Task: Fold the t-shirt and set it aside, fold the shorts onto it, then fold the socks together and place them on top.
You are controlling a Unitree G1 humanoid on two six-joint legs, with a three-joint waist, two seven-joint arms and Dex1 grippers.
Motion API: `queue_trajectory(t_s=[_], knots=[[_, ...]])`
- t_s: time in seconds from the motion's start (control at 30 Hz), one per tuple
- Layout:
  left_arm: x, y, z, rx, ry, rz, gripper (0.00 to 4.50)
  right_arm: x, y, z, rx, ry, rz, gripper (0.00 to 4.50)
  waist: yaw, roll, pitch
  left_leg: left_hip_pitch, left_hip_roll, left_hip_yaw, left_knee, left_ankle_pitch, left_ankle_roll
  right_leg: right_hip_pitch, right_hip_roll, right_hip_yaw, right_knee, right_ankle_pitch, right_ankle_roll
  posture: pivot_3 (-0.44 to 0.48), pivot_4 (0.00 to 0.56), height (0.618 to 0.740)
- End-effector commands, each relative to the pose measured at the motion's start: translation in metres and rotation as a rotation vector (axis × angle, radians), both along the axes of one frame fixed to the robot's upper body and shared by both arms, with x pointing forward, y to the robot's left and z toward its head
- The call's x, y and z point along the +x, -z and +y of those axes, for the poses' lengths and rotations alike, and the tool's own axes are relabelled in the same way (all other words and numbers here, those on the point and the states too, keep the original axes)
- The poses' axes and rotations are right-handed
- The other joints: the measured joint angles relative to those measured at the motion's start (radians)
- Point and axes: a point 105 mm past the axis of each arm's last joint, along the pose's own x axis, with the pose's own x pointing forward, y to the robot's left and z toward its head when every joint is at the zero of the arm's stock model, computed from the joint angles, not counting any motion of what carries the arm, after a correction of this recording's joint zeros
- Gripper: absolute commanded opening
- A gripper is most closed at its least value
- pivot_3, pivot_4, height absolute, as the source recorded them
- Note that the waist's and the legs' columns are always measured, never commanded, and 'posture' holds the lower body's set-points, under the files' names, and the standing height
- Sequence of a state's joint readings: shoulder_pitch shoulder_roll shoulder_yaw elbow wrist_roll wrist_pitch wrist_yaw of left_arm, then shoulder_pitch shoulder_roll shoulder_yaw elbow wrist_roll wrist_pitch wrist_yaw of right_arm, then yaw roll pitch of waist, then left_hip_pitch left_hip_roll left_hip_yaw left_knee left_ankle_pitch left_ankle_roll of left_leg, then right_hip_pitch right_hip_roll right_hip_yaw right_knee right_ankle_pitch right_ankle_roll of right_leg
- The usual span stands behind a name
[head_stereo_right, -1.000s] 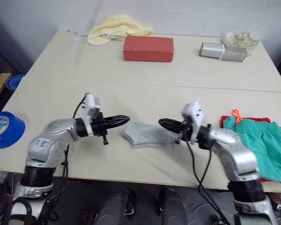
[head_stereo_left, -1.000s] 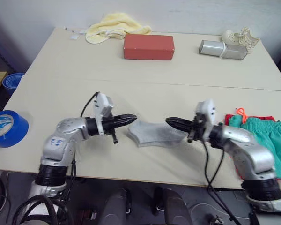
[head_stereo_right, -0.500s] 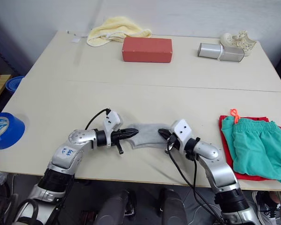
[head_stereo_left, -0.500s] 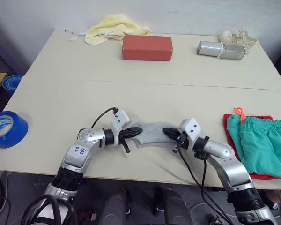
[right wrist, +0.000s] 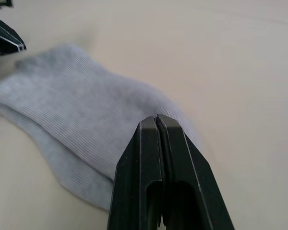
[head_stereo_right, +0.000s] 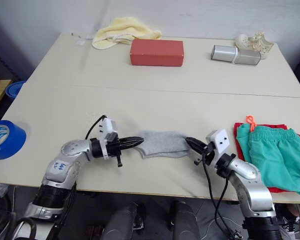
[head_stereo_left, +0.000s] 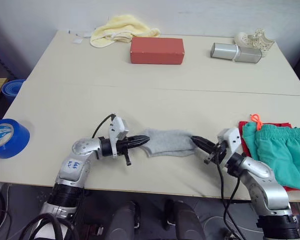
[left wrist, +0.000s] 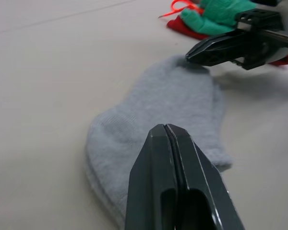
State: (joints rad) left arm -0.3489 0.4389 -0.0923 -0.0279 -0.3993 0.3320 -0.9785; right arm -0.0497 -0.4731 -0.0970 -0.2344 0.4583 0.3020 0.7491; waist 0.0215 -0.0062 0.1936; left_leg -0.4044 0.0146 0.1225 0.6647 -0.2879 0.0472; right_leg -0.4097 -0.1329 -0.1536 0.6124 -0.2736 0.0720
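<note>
On the near table edge in the left eye view, the socks [head_stereo_left: 168,142] are lying flat, one over the other, between the two grippers. The left gripper [head_stereo_left: 142,141] is moving at one end, the right gripper [head_stereo_left: 196,141] at the other. Off to the robot's right, the shorts [head_stereo_left: 280,152] are sitting folded on the t-shirt [head_stereo_left: 249,128], so those two steps are judged complete. The right eye view is showing the same layout.

The left wrist view is showing that gripper's fingers [left wrist: 175,158] pressed together, over the sock cuff but not visibly gripping cloth. The right wrist view is showing its fingers [right wrist: 158,143] likewise closed over the toe end.

Remaining: folding the socks and placing them on the shorts.
</note>
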Motion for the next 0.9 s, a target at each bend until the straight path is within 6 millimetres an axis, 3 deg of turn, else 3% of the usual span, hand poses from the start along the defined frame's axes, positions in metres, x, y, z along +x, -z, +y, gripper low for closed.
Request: queue_trajectory(t_s=[0.03,0.17,0.3,0.53,0.6,0.77,0.9], knots=[[-0.003,-0.02,-0.007,-0.018,0.078,-0.098,0.0,-0.001,-0.022,0.008,-0.001,-0.063,-0.076,0.03,0.0,0.0,0.0,0.0,0.0,0.0,0.0,0.0,0.0,0.0,0.0,0.0,0.0,0.0,0.0,0.0,0.15,0.74],[0.002,-0.019,-0.015,0.002,0.085,-0.113,0.0,0.004,-0.015,0.021,-0.064,-0.111,-0.087,0.03,0.002,0.0,0.0,0.0,0.0,0.0,0.0,0.0,0.0,0.0,0.0,0.0,0.0,0.0,0.0,0.0,0.15,0.74],[0.017,0.005,-0.03,0.115,0.031,-0.091,0.0,0.014,0.013,0.03,-0.118,-0.093,-0.04,0.03,0.002,0.0,0.0,0.0,-0.001,0.0,0.0,0.0,0.001,0.001,0.0,-0.001,0.0,0.0,0.0,0.0,0.15,0.74],[0.015,0.029,-0.021,0.196,0.001,-0.046,0.0,0.004,0.03,0.011,-0.166,-0.06,-0.012,0.03,0.001,0.0,0.0,-0.001,-0.001,0.001,0.001,0.0,0.001,0.0,0.001,-0.001,0.004,0.0,0.0,0.0,0.15,0.74],[0.012,0.028,-0.017,0.194,0.003,-0.059,0.0,0.0,0.023,0.005,-0.127,-0.051,-0.025,0.03,0.001,0.0,0.0,0.0,-0.001,0.0,0.001,0.0,0.001,0.001,0.001,-0.001,0.002,0.0,0.0,0.0,0.15,0.74],[0.006,0.003,-0.022,0.046,0.025,-0.089,0.0,-0.013,-0.017,0.001,0.198,-0.016,0.062,0.03,0.002,0.001,0.0,0.0,0.0,-0.001,0.001,0.0,0.001,0.001,-0.001,-0.001,0.0,0.0,0.0,0.0,0.15,0.74],[0.004,-0.009,-0.025,0.03,0.067,-0.13,0.0,-0.029,-0.016,-0.006,0.238,-0.006,0.207,0.88,0.004,0.001,0.0,0.0,0.0,-0.003,0.0,0.0,0.001,0.001,-0.002,-0.001,0.0,0.0,0.0,0.0,0.15,0.74]])
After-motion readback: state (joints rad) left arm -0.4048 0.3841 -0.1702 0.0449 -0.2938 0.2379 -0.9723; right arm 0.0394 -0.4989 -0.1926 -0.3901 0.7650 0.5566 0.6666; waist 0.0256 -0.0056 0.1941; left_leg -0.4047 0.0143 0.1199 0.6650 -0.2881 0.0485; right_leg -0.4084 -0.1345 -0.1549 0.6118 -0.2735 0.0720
